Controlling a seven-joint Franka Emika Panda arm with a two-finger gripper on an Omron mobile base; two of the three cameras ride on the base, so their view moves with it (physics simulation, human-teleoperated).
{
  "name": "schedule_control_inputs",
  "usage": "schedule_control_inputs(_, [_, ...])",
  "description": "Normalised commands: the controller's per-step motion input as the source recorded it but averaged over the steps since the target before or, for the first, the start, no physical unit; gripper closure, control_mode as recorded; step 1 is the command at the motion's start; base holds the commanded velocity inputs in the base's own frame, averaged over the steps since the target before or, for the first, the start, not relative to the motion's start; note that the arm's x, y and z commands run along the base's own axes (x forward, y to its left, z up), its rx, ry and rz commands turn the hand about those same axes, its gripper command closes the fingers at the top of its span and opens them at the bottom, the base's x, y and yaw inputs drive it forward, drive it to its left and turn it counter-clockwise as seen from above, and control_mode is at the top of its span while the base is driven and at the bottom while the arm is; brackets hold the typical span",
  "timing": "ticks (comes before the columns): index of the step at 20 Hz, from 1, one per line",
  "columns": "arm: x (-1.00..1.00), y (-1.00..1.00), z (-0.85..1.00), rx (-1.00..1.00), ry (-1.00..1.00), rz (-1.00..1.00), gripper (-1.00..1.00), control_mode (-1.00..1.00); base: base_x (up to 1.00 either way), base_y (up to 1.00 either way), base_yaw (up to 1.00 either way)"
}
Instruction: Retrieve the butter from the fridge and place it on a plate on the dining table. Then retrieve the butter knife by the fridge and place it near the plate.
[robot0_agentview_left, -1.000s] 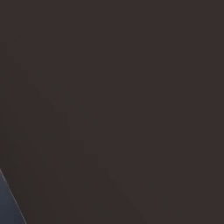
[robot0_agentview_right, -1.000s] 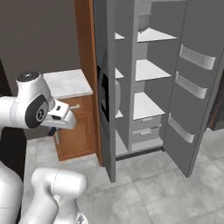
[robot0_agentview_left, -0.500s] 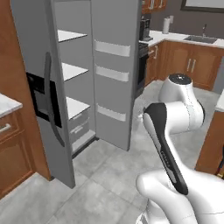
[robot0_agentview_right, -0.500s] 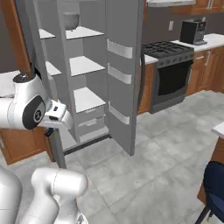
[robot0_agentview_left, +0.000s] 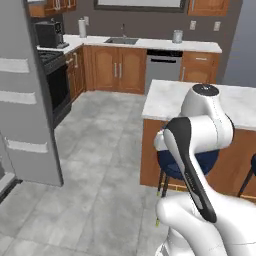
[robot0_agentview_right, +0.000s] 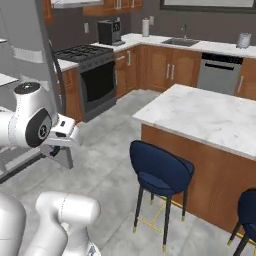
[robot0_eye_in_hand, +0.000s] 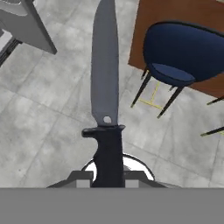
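My gripper (robot0_eye_in_hand: 108, 175) is shut on the dark handle of the butter knife (robot0_eye_in_hand: 105, 78). Its grey pointed blade sticks out ahead of the fingers, above the grey tile floor. In the right base view the gripper (robot0_agentview_right: 54, 150) hangs low at the left, in front of the fridge door. The fridge (robot0_agentview_left: 25, 100) stands at the left with its grey door swung open, and it also appears as the fridge (robot0_agentview_right: 30, 40) in the right base view. The dining table (robot0_agentview_right: 210, 115) with its white marble top stands to the right, seen too as the dining table (robot0_agentview_left: 170, 97). The butter and the plate are out of view.
A blue stool (robot0_agentview_right: 160, 172) stands against the table's wooden base, also seen as the stool (robot0_eye_in_hand: 183, 52); another stool (robot0_agentview_right: 247, 210) is at the far right. A black stove (robot0_agentview_right: 92, 75), wood cabinets and a dishwasher (robot0_agentview_right: 220, 72) line the far wall. Open tile floor (robot0_agentview_left: 100, 150) lies between fridge and table.
The whole picture has swung from the open fridge shelves to the kitchen and the dining table, so the base has turned. The arm keeps its folded pose.
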Motion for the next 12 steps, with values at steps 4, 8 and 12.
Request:
schedule_control_inputs(4, [0.0,0.0,0.0,0.0,0.0,0.0,1.0,1.0,0.0,-0.9,-0.73])
schedule_control_inputs(8, [0.0,0.0,0.0,0.0,0.0,0.0,1.0,1.0,0.12,-1.0,-0.65])
schedule_control_inputs(12, [0.0,0.0,0.0,0.0,0.0,0.0,1.0,1.0,0.28,-1.0,-0.56])
